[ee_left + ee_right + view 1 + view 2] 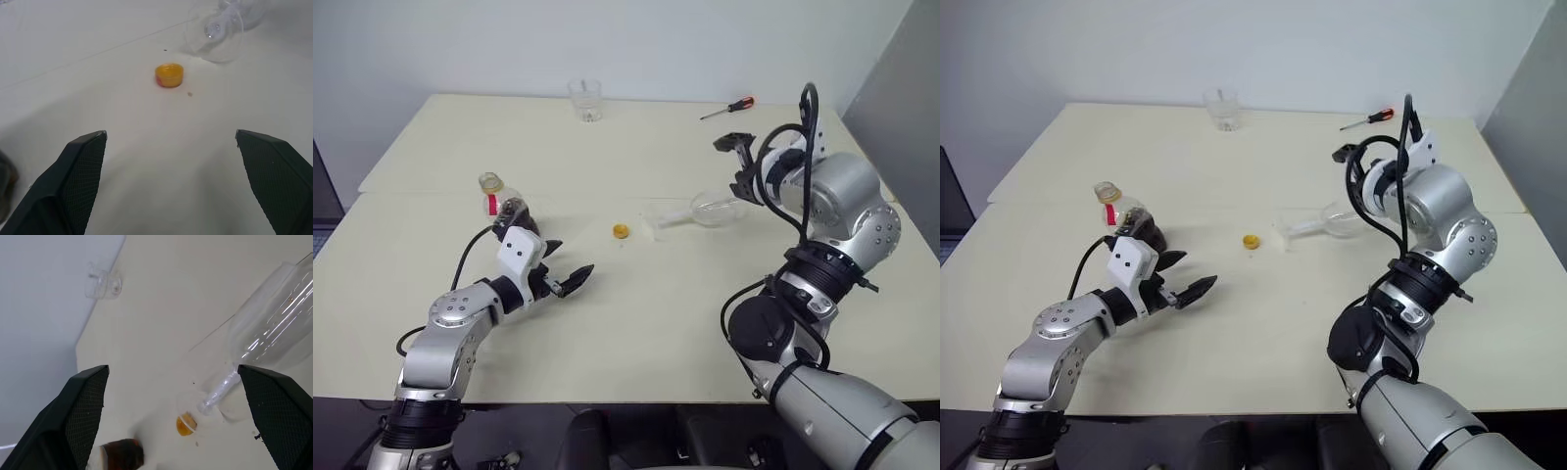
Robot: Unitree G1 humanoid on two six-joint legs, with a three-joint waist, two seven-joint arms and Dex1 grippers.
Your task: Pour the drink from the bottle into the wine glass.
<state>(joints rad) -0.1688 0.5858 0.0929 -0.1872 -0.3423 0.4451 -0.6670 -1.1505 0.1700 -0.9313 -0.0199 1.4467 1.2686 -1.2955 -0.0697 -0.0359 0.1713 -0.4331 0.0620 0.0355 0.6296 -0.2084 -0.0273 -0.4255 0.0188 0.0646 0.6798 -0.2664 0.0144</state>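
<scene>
The bottle [497, 199] stands upright and uncapped at the left of the table, with the dark drink [515, 210] in its lower body. Its yellow cap [621, 231] lies on the table near the middle. Just right of the cap, the wine glass [707, 209] lies on its side with its foot toward the cap. My left gripper [570, 259] is open and empty, low over the table just in front of the bottle and pointing toward the cap [169, 75]. My right gripper [739, 164] is open and empty, raised above the fallen wine glass [274, 323].
A short clear tumbler [585, 99] stands at the far edge of the table. A screwdriver [728, 108] with a red handle lies at the far right. A seam between two tabletops runs across behind the bottle.
</scene>
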